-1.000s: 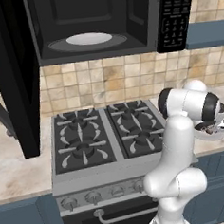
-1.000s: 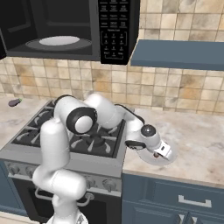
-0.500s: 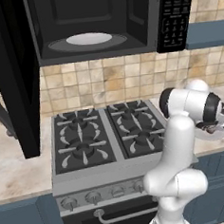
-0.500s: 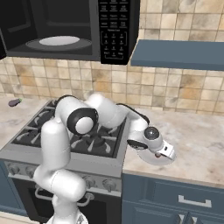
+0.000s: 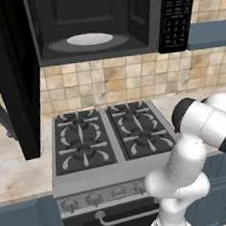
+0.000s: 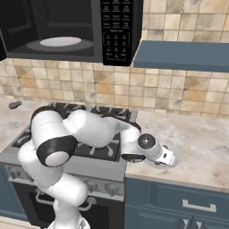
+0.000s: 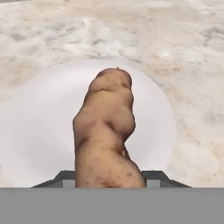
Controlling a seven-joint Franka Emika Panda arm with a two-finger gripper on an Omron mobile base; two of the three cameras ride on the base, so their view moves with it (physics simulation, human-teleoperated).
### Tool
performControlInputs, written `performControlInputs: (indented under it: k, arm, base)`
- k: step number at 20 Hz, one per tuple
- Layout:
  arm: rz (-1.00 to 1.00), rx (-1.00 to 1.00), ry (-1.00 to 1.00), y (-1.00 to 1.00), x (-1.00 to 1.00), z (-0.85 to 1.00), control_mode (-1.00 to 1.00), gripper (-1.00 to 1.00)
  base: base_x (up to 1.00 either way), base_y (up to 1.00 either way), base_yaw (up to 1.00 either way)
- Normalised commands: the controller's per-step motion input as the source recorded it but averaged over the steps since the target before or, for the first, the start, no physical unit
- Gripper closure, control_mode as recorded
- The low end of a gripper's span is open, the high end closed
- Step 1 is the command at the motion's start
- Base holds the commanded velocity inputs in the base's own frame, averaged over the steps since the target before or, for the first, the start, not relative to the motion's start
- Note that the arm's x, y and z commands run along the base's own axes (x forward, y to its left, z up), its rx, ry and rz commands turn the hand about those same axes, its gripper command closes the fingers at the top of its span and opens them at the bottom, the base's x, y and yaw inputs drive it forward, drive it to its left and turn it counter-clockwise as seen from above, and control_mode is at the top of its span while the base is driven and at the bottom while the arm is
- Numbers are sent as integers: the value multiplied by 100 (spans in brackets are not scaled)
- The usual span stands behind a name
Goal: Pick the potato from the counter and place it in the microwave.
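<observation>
Potato (image 7: 107, 135) lies on a white plate (image 7: 39, 131) on the beige surface (image 6: 197, 143), right of the stove (image 6: 89, 134). Tool (image 7: 109, 178) low over it, a dark tip either side; can't tell whether it's clamped. Microwave (image 6: 67, 31) open above the stove. Risk: the lumpy, tapering skin slips on closing, rolls off the plate.

Flat, even rendered light throughout, soft faint shadows, no glare, slightly coarse and blurry.
</observation>
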Motion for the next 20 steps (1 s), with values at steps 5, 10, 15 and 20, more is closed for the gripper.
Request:
performControlInputs:
  k: [5,10,15,20]
  arm:
    - [0,3,0,17,-60,100,-100,100]
    - [0,13,9,32,-31,100,-100,100]
    - [0,17,23,27,-28,100,-100,100]
    - [0,21,15,44,-51,100,-100,100]
  base:
    - [0,0,0]
    - [0,0,0]
    - [0,0,0]
    - [0,0,0]
